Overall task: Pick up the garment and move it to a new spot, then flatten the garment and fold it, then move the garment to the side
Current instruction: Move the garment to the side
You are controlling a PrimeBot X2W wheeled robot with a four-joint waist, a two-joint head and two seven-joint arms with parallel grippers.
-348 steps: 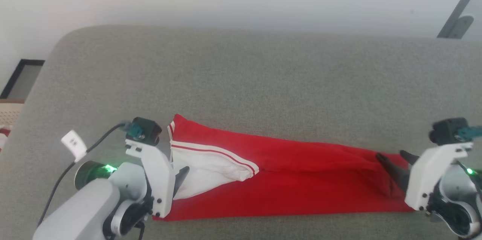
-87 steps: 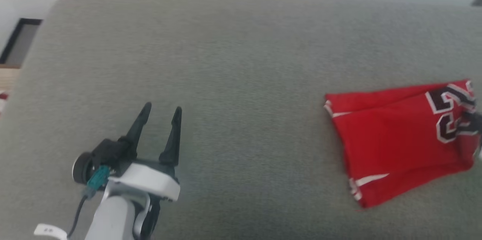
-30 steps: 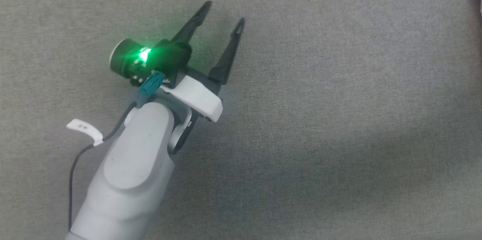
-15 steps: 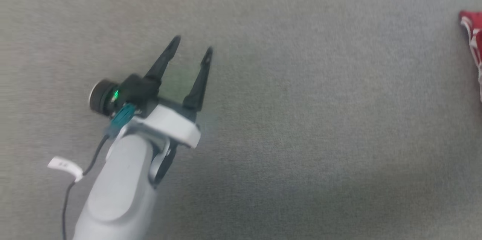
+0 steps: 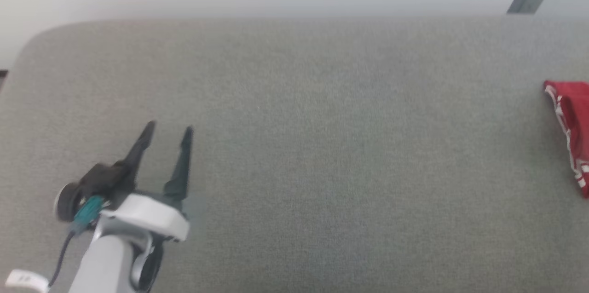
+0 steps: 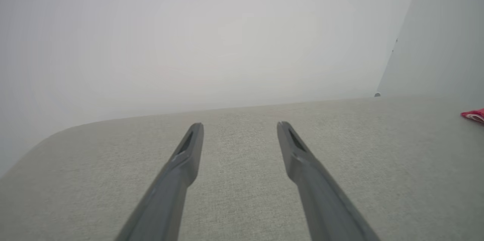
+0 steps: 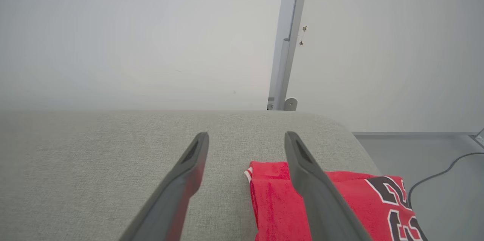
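Right hand near seemingly folded red garment

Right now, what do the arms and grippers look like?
Left gripper: two long dark tapered fingers on a white bracket, pale grey forearm, teal connector, black cable with a white tag. Right gripper: same dark fingers, slotted near the tips.

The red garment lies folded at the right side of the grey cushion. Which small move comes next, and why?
Probably draw the right gripper back from the garment: its jaws stand open, empty, and the garment lies folded near the right end of the cushion, so the task looks finished.
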